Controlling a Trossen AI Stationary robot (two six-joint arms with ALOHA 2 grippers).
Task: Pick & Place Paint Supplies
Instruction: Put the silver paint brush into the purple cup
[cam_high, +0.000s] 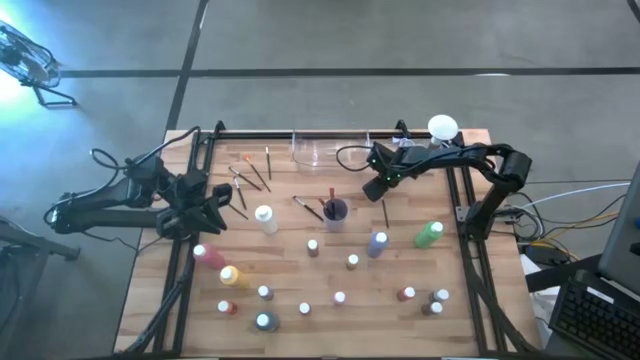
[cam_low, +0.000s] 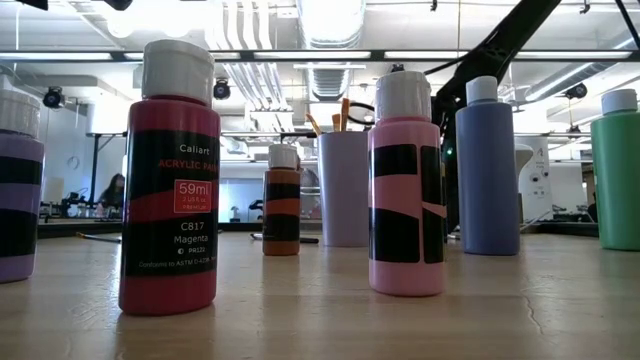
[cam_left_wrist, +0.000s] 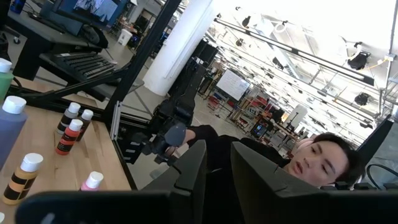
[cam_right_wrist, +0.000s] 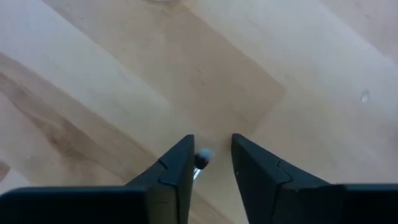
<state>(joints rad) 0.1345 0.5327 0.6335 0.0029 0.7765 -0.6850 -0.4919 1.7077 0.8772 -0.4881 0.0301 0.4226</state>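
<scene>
So the right gripper (cam_right_wrist: 211, 158) is over the back-middle part of the wooden table (cam_high: 480, 300), pointing down at bare wood. In its wrist view the two fingers sit a little apart, with the pale tip of a thin paintbrush (cam_right_wrist: 200, 160) between them, up against one finger. Can't tell if they're actually pinching it or just around it.

The left gripper (cam_left_wrist: 217, 165) is out at the table's left edge, tilted up toward the room, where a person is visible beyond the table. There's a narrow gap between its fingers and nothing in it.

The paint stuff is spread all over. A few loose brushes (cam_high: 252, 176) lie at the back left, and a cup (cam_high: 335, 211) near the middle has brushes standing in it. A white bottle (cam_high: 265, 218) sits left of the cup, a green bottle (cam_high: 429, 234) stands upright on the right, and a blue bottle (cam_high: 378, 242) is between them. Lots of small bottles dot the front half, including a magenta bottle (cam_low: 168, 180) and a pink bottle (cam_low: 405, 185) close to the low camera.
</scene>
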